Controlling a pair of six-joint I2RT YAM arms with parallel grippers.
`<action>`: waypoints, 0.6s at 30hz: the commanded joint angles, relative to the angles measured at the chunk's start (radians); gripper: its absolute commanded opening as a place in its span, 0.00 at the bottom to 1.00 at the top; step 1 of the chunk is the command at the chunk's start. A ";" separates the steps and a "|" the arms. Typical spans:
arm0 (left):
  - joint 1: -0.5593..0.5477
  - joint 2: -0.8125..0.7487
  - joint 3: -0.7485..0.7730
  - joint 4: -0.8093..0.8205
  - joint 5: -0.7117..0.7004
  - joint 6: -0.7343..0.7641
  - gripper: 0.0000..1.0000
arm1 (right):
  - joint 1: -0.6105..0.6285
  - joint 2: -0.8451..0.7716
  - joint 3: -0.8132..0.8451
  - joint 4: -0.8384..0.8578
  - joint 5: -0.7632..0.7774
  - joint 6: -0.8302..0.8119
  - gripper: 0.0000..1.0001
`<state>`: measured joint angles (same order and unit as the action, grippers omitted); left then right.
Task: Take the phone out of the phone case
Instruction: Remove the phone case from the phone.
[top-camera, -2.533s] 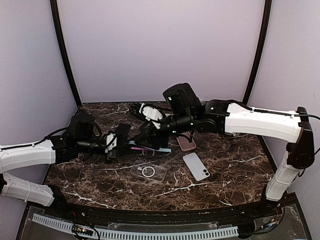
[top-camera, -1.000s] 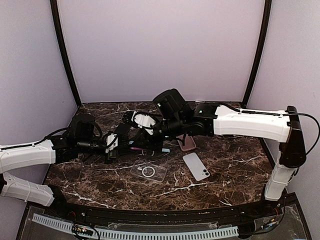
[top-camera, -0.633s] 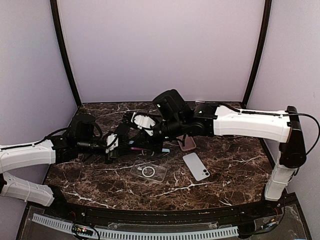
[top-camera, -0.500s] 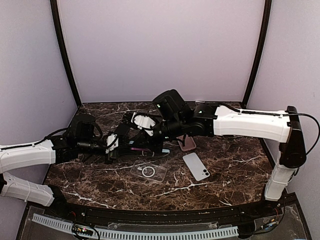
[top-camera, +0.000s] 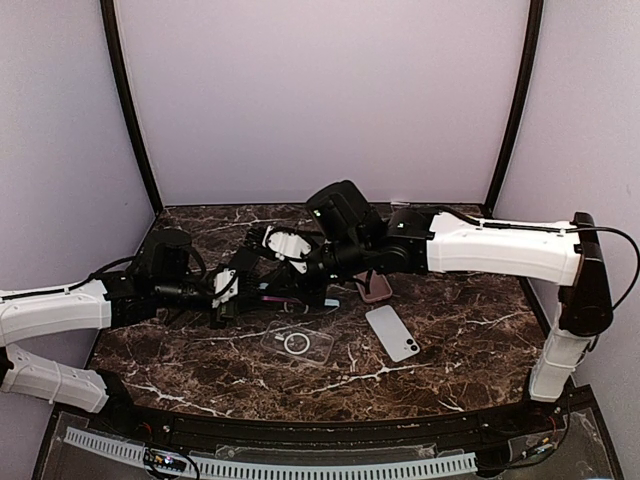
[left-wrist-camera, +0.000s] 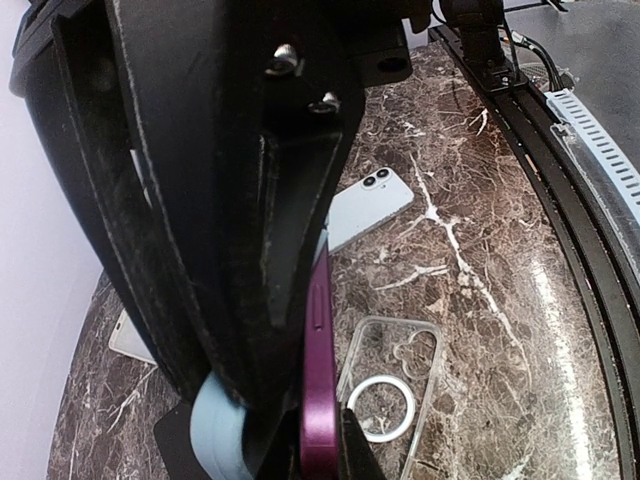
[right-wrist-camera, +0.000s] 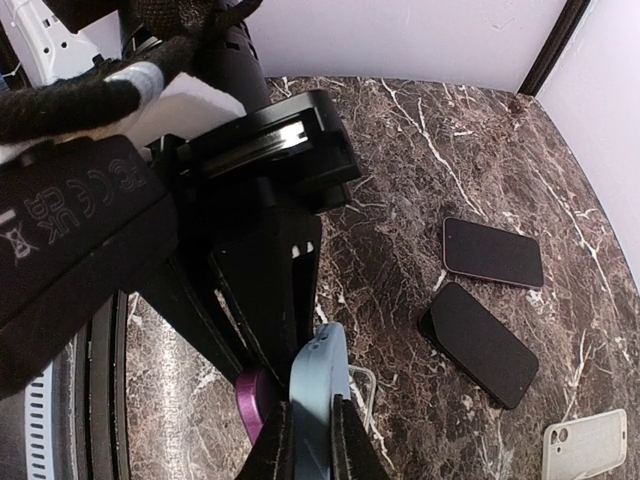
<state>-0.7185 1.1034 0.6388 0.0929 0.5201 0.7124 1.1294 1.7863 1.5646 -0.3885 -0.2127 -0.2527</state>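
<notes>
Over the marble desk (left-wrist-camera: 480, 300), left hand (left-wrist-camera: 312, 445) pinches the purple phone (left-wrist-camera: 318, 340) edge-on while right hand (right-wrist-camera: 312, 445) clamps the light-blue case (right-wrist-camera: 320, 375) just beside it.

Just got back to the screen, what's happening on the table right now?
Both arms meet over the table. The left gripper is clamped on the purple phone, the right gripper on its light-blue case, both held on edge. Phone and case touch side by side; whether the phone is fully free cannot be told. A clear case and a white phone lie nearby.
</notes>
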 joint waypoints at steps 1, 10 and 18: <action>0.002 -0.028 0.054 0.096 -0.094 -0.014 0.00 | 0.019 -0.026 -0.059 -0.025 -0.047 0.027 0.00; 0.003 -0.048 0.050 0.111 -0.136 -0.026 0.00 | 0.019 -0.063 -0.137 -0.030 -0.044 0.039 0.00; 0.006 -0.059 0.050 0.114 -0.163 -0.024 0.00 | 0.019 -0.074 -0.171 -0.047 -0.038 0.044 0.00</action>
<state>-0.7399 1.1030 0.6388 0.0727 0.4656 0.7090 1.1301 1.7424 1.4475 -0.2756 -0.2199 -0.2459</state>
